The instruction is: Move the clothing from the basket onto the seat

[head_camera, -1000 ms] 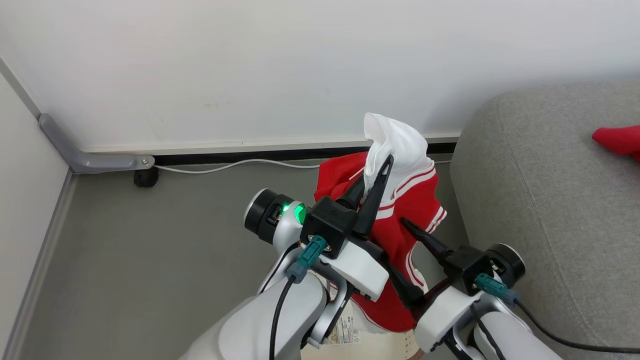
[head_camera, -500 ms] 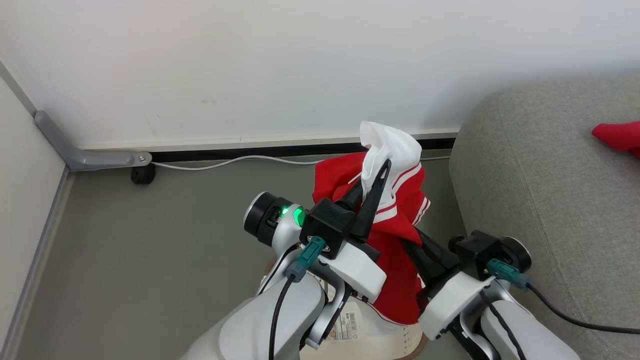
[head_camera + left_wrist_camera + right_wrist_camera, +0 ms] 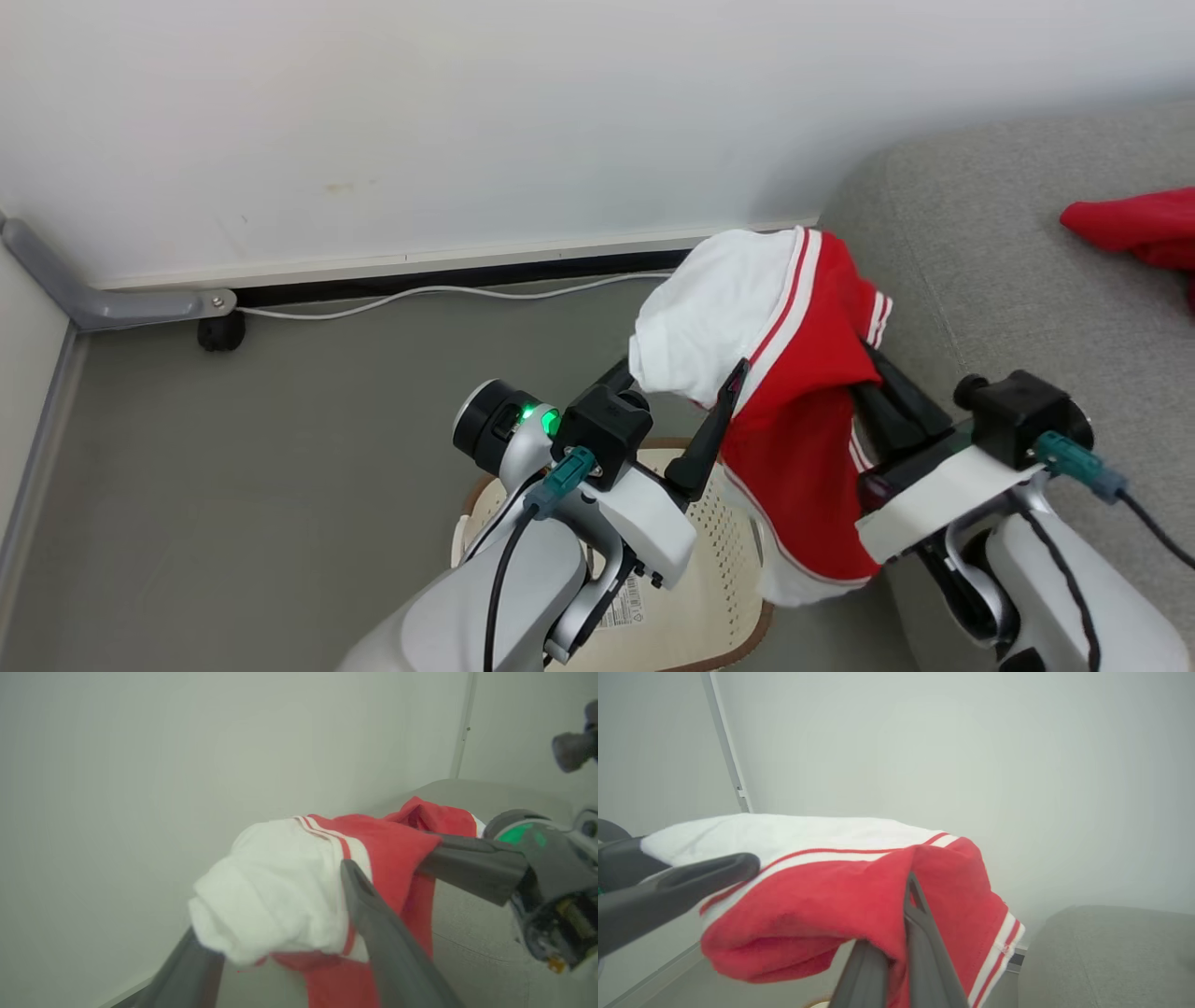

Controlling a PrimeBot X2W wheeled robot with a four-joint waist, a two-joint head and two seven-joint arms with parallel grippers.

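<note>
A red garment with a white panel and striped trim, the clothing (image 3: 803, 373), hangs in the air between my two grippers, above and right of the basket (image 3: 738, 551). My right gripper (image 3: 866, 381) is shut on its red part, fingers together in the right wrist view (image 3: 903, 914). My left gripper (image 3: 683, 371) is open, its fingers spread with the white bunch (image 3: 275, 896) lying between them. The basket's cream perforated inside shows below my left arm. The grey seat (image 3: 980, 280) is at the right, with another red garment (image 3: 1130, 224) lying on it.
A white wall runs behind, with a white cable (image 3: 420, 297) along its base. A grey bracket (image 3: 121, 303) and a small black foot (image 3: 219, 331) sit at the left corner. Grey floor (image 3: 280, 448) lies left of the basket.
The head camera has shifted. My right gripper rose and closed on the red part, pulling the garment toward the seat. My left gripper's fingers spread apart. The garment's hanging end has left the basket.
</note>
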